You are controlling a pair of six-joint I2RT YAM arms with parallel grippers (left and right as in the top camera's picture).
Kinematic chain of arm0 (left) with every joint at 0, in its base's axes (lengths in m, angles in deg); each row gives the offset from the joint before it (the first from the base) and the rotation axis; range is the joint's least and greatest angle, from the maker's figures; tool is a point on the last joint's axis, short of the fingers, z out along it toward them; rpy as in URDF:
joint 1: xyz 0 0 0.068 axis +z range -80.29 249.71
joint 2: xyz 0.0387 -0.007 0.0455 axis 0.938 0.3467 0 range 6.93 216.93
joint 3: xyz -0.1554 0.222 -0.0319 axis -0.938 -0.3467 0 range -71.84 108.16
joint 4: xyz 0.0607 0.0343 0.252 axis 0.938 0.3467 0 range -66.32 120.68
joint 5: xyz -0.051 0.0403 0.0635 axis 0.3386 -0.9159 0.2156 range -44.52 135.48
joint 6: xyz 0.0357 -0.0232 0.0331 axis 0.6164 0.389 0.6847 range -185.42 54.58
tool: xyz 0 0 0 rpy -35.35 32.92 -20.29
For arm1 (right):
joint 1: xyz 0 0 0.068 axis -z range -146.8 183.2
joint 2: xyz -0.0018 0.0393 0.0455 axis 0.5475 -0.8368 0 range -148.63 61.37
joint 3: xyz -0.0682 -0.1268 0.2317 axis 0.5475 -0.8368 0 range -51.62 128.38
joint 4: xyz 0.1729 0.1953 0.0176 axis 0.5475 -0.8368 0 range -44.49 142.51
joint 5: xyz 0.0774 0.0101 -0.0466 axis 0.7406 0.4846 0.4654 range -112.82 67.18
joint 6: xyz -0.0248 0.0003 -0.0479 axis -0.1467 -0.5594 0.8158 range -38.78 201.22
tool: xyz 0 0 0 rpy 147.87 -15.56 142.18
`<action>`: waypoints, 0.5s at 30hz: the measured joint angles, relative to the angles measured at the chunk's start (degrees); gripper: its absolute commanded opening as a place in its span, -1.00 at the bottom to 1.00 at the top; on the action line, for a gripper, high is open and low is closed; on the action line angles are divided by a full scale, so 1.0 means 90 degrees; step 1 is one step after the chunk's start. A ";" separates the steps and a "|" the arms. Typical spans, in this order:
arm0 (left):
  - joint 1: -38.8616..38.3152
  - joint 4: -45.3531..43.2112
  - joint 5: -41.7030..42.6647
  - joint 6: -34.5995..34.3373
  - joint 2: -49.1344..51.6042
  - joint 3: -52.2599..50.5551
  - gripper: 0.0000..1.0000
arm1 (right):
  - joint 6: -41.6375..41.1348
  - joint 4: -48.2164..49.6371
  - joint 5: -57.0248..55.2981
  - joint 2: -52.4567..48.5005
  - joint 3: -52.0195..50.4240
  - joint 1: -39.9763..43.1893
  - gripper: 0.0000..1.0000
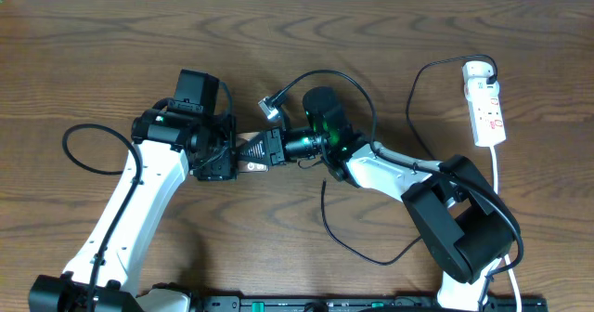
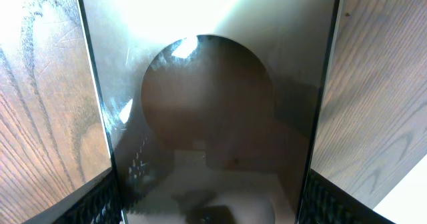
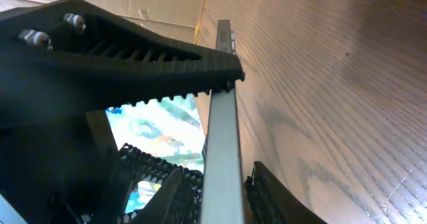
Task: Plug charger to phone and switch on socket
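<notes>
The phone (image 1: 252, 151) is held flat above the table between both grippers. My left gripper (image 1: 237, 154) is shut on it. In the left wrist view the glossy dark screen of the phone (image 2: 213, 117) fills the space between the left gripper's (image 2: 213, 201) fingers. My right gripper (image 1: 275, 148) is closing on the other end. In the right wrist view the phone's silver edge (image 3: 223, 151) runs between the pads of the right gripper (image 3: 223, 194). The white socket (image 1: 486, 108) lies at the far right. The thin black charger (image 1: 411, 103) leaves it and passes under the right arm. I cannot pick out its plug tip.
A thin black strand (image 1: 353, 250) loops on the table in front of the right arm. The socket's white cord (image 1: 498, 168) runs toward the front edge. A black arm cable (image 1: 79, 154) curls at the left. A serrated finger of the left gripper (image 3: 133, 57) shows above the phone.
</notes>
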 measured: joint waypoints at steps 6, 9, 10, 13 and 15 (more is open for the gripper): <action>-0.0114 -0.0017 0.0000 0.0000 0.0000 0.0000 -0.86 | 0.0000 -0.0002 -0.0036 0.0000 0.0000 0.0000 -0.49; -0.0141 -0.0041 0.0002 0.0000 0.0000 0.0000 -0.86 | 0.0002 -0.0007 -0.0041 0.0000 0.0000 0.0000 -0.58; -0.0141 -0.0049 0.0000 0.0000 0.0000 0.0000 -0.86 | 0.0005 -0.0007 -0.0041 0.0000 0.0000 0.0000 -0.60; -0.0141 -0.0049 0.0000 0.0000 0.0000 0.0000 -0.86 | 0.0012 -0.0015 -0.0044 0.0000 0.0000 0.0000 -0.75; -0.0141 -0.0049 0.0000 0.0000 0.0000 0.0000 -0.86 | 0.0005 -0.0019 -0.0046 0.0000 0.0000 0.0000 -0.83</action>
